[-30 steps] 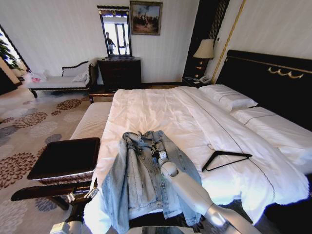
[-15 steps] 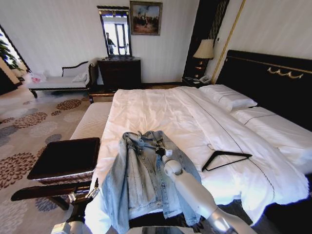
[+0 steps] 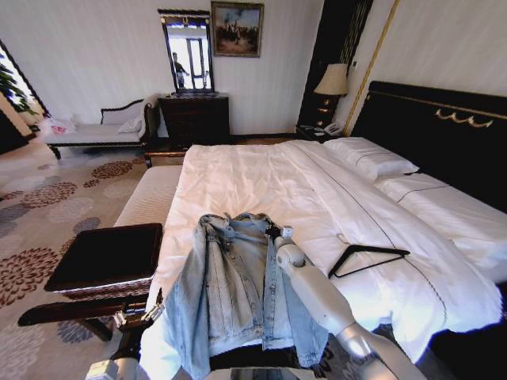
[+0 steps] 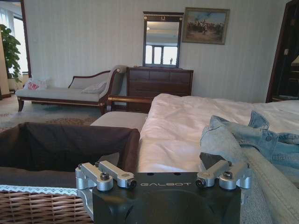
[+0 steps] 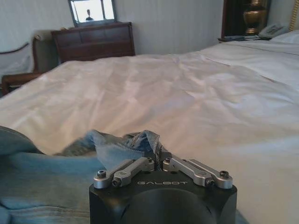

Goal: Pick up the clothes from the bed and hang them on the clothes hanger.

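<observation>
"GALBOT" reads in pale letters across the black body of the left gripper (image 4: 163, 176), just behind its silver linkages; the same "GALBOT" marks the right gripper (image 5: 159, 161), likewise behind its metal links.

hotel bedroom: wide bed (image 3: 261, 182), chaise (image 3: 95, 131).

Bright daylight from the left, edges bowed, everything sharp.

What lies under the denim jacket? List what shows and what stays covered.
Under the denim jacket lies the bed, white sheet showing beyond its top and at its sides. The sheet directly beneath is covered. The right gripper pinches a fold at the jacket's collar end.
</observation>
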### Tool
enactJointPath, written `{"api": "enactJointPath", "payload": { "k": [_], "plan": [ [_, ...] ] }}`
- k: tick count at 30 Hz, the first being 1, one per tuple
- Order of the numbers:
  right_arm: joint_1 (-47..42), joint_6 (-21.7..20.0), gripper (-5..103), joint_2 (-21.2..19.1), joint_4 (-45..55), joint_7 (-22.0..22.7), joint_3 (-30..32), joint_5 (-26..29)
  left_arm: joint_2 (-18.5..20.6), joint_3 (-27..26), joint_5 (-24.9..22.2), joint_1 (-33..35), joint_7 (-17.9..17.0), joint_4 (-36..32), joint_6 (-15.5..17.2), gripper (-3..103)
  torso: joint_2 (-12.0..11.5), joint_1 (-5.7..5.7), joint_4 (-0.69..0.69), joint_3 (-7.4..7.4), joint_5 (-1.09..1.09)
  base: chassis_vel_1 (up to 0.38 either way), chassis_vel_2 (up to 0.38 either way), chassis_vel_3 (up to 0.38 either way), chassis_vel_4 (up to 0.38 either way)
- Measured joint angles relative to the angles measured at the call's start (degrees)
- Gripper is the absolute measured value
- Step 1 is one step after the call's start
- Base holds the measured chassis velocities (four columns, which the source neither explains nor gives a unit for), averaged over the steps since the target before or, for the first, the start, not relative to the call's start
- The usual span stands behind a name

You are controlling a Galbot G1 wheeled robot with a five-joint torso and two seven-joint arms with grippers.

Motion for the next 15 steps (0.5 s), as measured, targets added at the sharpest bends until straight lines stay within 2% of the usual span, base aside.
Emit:
{"api": "enactJointPath", "payload": {
  "k": [3,9,15],
  "plan": [
    [-0.2,-0.5,3,0.1,-1.1,0.3,0.5,-0.7,0.0,0.0,0.1,0.0,0.0,0.0,0.0,100,0.0,0.00,0.00,0.00,0.00,0.000,0.000,0.000,0.000],
    [-0.1,-1.8,3,0.0,-3.1,0.7,1.0,-1.7,0.2,0.6,0.4,0.0,-0.1,-0.3,0.2,94,0.0,0.00,0.00,0.00,-0.01,0.000,0.000,0.000,0.000],
    [-0.5,-2.5,3,-0.8,-2.3,0.6,0.7,-2.0,0.7,0.8,0.4,-0.1,-0.2,-0.4,0.6,96,0.0,0.00,0.00,0.00,0.00,0.000,0.000,0.000,0.000]
  ]
}}
